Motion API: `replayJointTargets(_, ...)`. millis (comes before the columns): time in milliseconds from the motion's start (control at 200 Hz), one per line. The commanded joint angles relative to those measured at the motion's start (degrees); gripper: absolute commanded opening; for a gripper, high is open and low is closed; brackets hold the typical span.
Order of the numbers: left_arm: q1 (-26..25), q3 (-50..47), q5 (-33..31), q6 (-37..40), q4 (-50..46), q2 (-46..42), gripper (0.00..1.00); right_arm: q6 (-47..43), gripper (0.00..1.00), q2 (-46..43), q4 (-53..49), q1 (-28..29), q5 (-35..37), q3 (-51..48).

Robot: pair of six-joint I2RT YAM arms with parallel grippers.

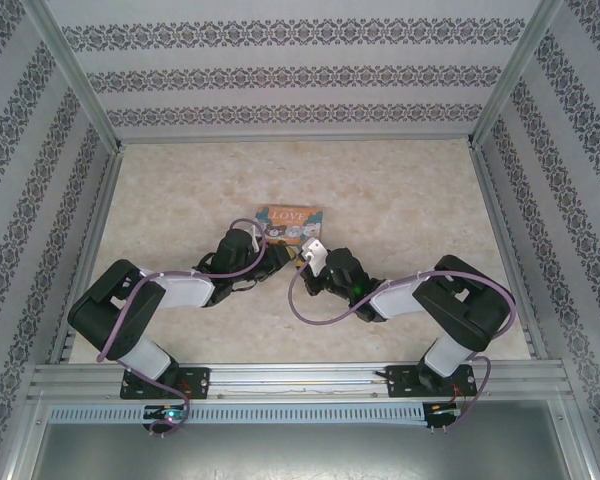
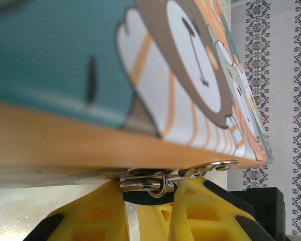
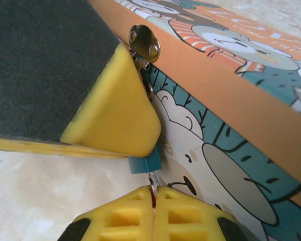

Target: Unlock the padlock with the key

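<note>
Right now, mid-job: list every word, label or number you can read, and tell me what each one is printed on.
"LOVE": large letters on the lid of the cartoon tin, read from the top view.
Too blurred to read: the small white lettering near the lid's edge, in the right wrist view.
No other words, numbers or brand marks are legible.

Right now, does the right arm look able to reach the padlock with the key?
Probably yes: the right tool is shut on the key, whose tip appears to meet the padlock's exposed teal end. The left tool grips only the part above.
</note>
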Motion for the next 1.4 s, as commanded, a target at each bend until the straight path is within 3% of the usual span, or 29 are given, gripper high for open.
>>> replayJointTargets(0,-1.72,1.47,7.92,0.90,-0.35,-1.52,0.19,-0.62,0.00,-0.08,10.24,0.41,-1.92,4.23)
replayJointTargets(150,-1.72,1.43,7.98,0.97,-0.35,-1.27,0.19,1.28,0.00,-0.26,10.34,0.23,-5.31,4.79)
replayJointTargets(535,-1.72,0.99,6.84,0.75,1.68,0.69,0.19,3.82,0.00,1.18,10.41,0.23,-4.32,3.17)
replayJointTargets(1169,-1.63,-1.96,6.49,-2.56,13.44,9.88,0.20,8.70,0.00,7.62,13.74,0.23,-4.12,0.16)
replayJointTargets(1394,-1.37,-2.35,5.80,-2.67,14.88,11.11,0.30,10.39,0.00,8.27,14.89,0.06,-3.88,-1.62)
